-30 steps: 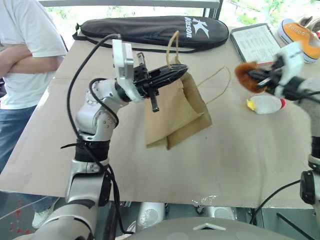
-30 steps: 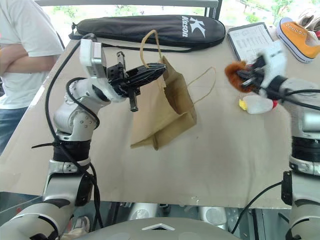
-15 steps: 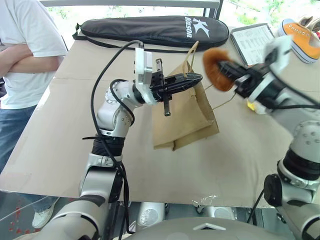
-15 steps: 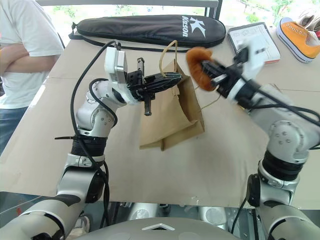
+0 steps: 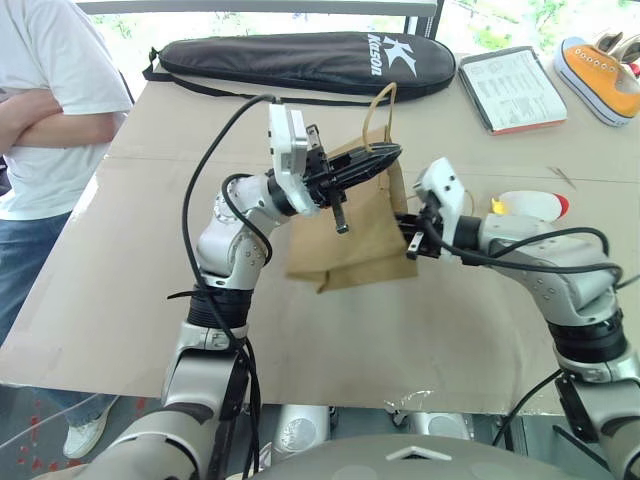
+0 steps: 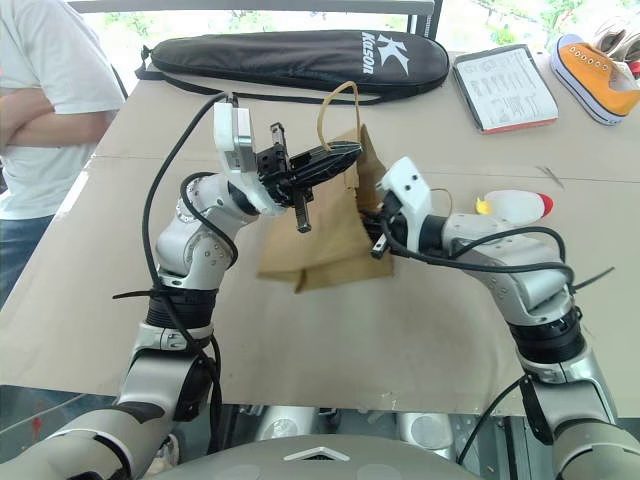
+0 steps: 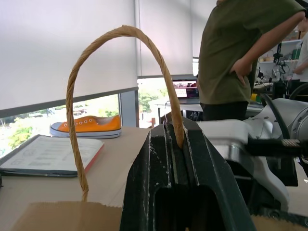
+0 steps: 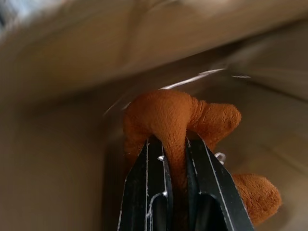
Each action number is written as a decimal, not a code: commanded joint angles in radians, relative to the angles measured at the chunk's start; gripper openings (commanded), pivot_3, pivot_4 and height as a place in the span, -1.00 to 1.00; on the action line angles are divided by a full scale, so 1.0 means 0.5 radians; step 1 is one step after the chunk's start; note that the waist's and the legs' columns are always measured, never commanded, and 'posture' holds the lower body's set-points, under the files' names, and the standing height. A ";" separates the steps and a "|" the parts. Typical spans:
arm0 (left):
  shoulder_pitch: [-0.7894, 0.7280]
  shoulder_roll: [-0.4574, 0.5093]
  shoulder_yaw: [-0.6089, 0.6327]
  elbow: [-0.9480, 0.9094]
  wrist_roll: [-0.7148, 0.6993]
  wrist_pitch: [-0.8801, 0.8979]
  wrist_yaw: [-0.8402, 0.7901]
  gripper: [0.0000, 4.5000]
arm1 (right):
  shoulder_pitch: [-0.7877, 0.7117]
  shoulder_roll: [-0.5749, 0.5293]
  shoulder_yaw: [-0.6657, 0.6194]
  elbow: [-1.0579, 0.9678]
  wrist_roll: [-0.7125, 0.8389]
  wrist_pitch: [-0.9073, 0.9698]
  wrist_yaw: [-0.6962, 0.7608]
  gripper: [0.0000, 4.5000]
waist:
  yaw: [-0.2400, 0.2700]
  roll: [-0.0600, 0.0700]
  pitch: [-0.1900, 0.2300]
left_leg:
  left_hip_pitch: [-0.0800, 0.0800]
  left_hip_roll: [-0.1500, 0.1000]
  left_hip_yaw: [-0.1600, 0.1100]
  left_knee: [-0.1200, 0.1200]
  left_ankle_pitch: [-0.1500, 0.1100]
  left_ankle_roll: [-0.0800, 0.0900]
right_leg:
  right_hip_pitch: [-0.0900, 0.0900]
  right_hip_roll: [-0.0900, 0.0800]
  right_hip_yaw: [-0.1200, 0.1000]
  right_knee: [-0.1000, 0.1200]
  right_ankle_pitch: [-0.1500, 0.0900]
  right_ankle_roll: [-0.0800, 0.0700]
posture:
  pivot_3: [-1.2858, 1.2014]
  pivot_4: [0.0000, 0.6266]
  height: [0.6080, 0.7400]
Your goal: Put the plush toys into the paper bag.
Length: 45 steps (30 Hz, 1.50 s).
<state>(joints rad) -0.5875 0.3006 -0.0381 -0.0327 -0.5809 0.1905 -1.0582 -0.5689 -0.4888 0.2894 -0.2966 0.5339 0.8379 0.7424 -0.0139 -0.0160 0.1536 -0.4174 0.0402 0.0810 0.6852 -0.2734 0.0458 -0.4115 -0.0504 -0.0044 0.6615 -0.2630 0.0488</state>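
My left gripper [image 5: 378, 157] is shut on the tan cord handle [image 7: 120, 33] of the brown paper bag [image 5: 355, 240] and holds the bag's top up off the table, mouth facing right. From the right, my right gripper [image 8: 175, 144] reaches into that mouth. It is shut on the orange-brown plush toy [image 8: 178, 118], which has brown paper all around it. The white plush toy [image 5: 530, 205] with yellow beak and red comb lies on the table just beyond my right arm.
A long black racket case [image 5: 300, 58] lies along the far edge, with a clipboard [image 5: 515, 88] and an orange sneaker [image 5: 600, 70] at the far right. One person [image 5: 50, 100] stands at the table's left side, another [image 7: 231, 57] beyond the right.
My right gripper has swung left and down with the orange-brown toy, from above the white toy into the bag's mouth. The left gripper has kept its hold on the handle.
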 commanded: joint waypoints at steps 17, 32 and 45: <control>0.309 0.192 0.127 -0.320 -0.019 -0.041 0.045 -1.00 | 0.227 -0.255 -0.380 -0.285 -0.050 -0.327 0.242 0.68 | 0.015 0.000 0.000 | -0.001 0.001 -0.002 0.001 0.000 0.000 | 0.000 -0.004 -0.002 0.001 0.000 0.000 | 0.03 -0.52 1.00; 0.308 0.084 0.061 -0.243 0.068 -0.140 0.111 -1.00 | 0.409 -0.601 -1.160 -0.276 -0.153 0.142 -0.644 0.99 | 0.022 -0.001 0.000 | 0.000 -0.002 0.001 0.001 0.000 0.000 | 0.002 -0.005 0.000 0.000 0.000 0.000 | 0.03 -0.52 1.00; 0.344 0.029 0.037 -0.292 0.096 -0.164 0.167 -1.00 | 0.142 -0.456 -0.875 0.564 -0.435 0.507 -0.861 0.99 | 0.014 0.001 -0.001 | 0.002 0.000 0.004 0.000 0.000 0.000 | 0.001 -0.001 0.004 0.001 0.000 0.000 | 0.03 -0.52 1.00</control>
<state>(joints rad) -0.4203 0.3159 -0.0193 -0.1388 -0.5329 0.1243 -0.9821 -0.4925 -0.7066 -0.1579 -0.0347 0.3341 1.0876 0.2971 -0.0071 -0.0154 0.1530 -0.4166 0.0402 0.0824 0.6851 -0.2734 0.0457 -0.4109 -0.0507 -0.0027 0.6617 -0.2630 0.0488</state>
